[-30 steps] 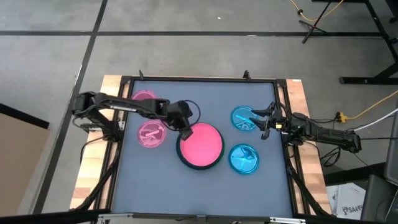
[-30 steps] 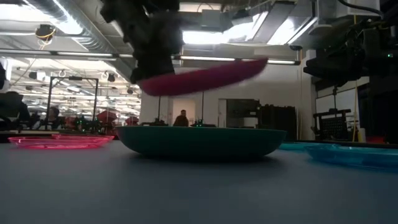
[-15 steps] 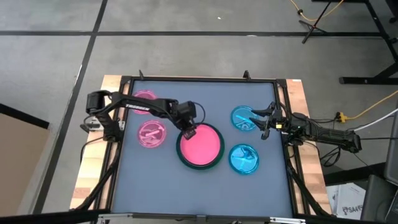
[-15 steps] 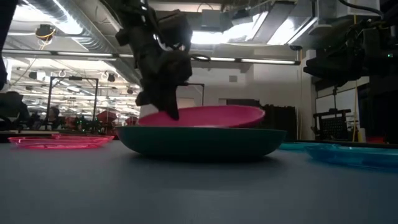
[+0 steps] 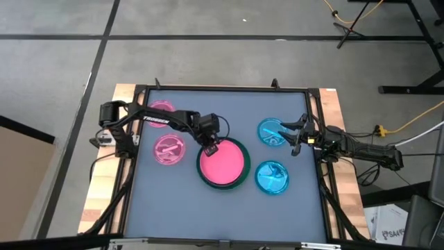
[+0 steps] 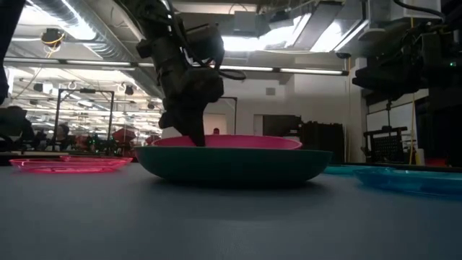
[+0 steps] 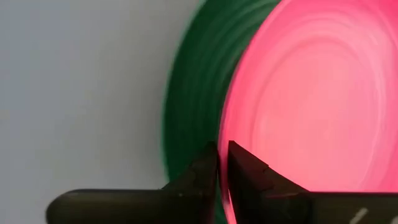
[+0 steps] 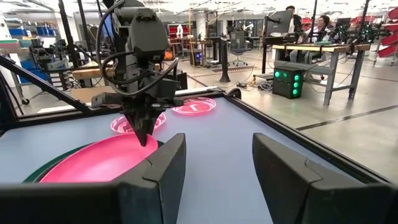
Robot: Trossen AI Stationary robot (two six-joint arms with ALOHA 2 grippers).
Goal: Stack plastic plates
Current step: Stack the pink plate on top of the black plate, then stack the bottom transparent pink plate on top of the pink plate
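Observation:
The medium pink plate (image 5: pixel 225 164) lies inside the large dark green plate (image 5: pixel 200 172) at the table's middle, and in the low view the pink plate (image 6: pixel 231 141) sits level in the green bowl (image 6: pixel 231 166). My left gripper (image 5: pixel 210 146) stands at its far-left rim, shut on it. Two small translucent pink plates (image 5: pixel 161 109) (image 5: pixel 170 149) rest flat on the left. Two small translucent blue plates (image 5: pixel 272 132) (image 5: pixel 272 177) rest flat on the right. My right gripper (image 5: pixel 295 135) hovers open at the far blue plate's right side. No grey plate shows. My left gripper (image 7: pixel 222 168) pinches the medium pink plate's rim (image 7: pixel 231 124) on its far-left side between the two fingers, one finger (image 7: pixel 204 174) outside the rim and one (image 7: pixel 247 177) over the plate's inside. The fingers come from above, pointing down. The plate lies level in the green plate.
The table has a raised dark frame (image 5: pixel 222 88) all round. Bare grey surface lies along the near edge (image 5: pixel 208 215) and between the plate groups. In the right wrist view the left arm (image 8: pixel 140 74) stands over the pink plate (image 8: pixel 99 158).
My left gripper has come down, still shut on the pink plate's rim. The plate was lifted and tilted above the green plate; it has been lowered into it and now lies level inside. My right arm has kept still.

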